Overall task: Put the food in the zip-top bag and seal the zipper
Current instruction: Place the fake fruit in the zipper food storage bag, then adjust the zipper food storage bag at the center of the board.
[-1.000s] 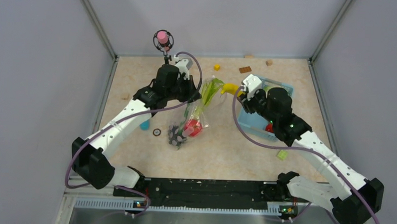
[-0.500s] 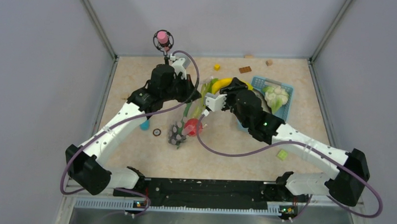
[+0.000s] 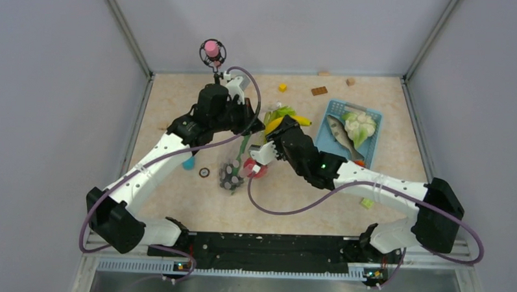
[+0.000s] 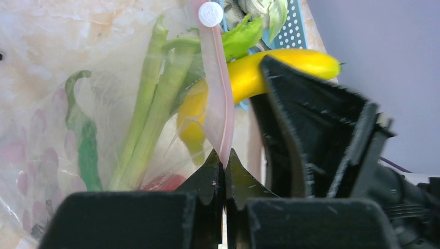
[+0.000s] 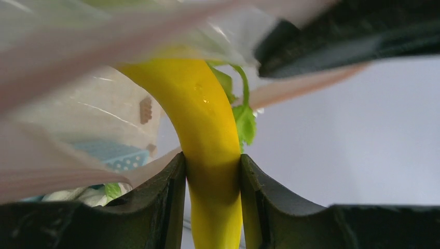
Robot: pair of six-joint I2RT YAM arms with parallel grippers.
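Observation:
The clear zip-top bag (image 3: 242, 162) hangs from my left gripper (image 3: 253, 124), which is shut on its pink zipper (image 4: 218, 104) strip just below the white slider (image 4: 210, 14). Through the film I see leafy green stalks (image 4: 150, 104), a green pod (image 4: 85, 140), a red fruit (image 3: 255, 168) and a dark grape bunch (image 3: 229, 177). My right gripper (image 5: 212, 171) is shut on the yellow banana (image 5: 207, 119) right beside the bag mouth. The banana's (image 4: 290, 65) lower end shows through the film, left of the strip. My right gripper (image 3: 276, 132) nearly touches the left one.
A light-blue basket (image 3: 371, 143) at the right holds a cauliflower (image 3: 357, 123) and a fish-shaped toy (image 3: 344, 139). Small blocks (image 3: 319, 90) lie along the back, a green one (image 3: 367, 202) at the front right. A teal piece (image 3: 188, 163) and a ring (image 3: 204, 173) lie left of the bag.
My right arm has swung left from the basket with the banana, up to the bag mouth. My left gripper kept hold of the zipper strip and shifted slightly.

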